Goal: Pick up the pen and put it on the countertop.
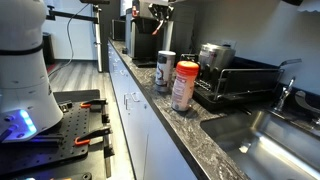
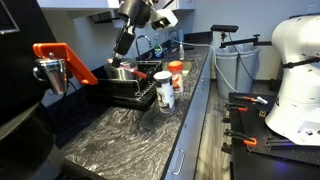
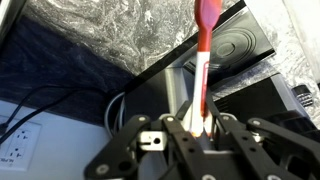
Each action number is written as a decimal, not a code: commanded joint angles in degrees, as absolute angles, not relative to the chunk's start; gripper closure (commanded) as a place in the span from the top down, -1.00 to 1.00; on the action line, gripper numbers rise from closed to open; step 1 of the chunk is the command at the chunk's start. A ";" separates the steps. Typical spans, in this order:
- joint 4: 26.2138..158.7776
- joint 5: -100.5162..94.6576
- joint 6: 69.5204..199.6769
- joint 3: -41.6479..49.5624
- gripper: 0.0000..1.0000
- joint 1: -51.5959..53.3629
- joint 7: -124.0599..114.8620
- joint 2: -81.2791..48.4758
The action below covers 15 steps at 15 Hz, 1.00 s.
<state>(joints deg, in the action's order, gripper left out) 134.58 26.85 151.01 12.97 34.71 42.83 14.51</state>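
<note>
Pick half of the task is looking done; place half is not yet begun.

In the wrist view the gripper is clamping the pen. Both fingers are pressing on the white barrel, and the red-orange end is sticking out well past the fingertips. The pen is running across the fingers rather than in line with them, and the hold is looking centred.

The pen is riding in the air, touching nothing but the gripper. In an exterior view the gripper is hanging high up by the coffee machine, toward the back of the counter. I am making out the pen itself in both exterior views. So I am not taking the grasp on the wrist view alone.

Beyond the pen's tip, the wrist view is showing the black edge of the coffee machine, and past that the speckled stone of the countertop. So the pen is hovering by the coffee machine.

What I am judging is left: carrying the pen clear of the coffee machine, lowering it and letting go. A bare stretch of stone is lying on the near side of the red-lidded jar and the can.
</note>
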 commanded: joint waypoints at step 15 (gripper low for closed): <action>127.93 13.51 146.08 -8.97 -0.92 15.09 38.47 -5.46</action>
<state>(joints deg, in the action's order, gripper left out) 130.85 17.32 147.50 -6.38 16.89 41.47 -2.77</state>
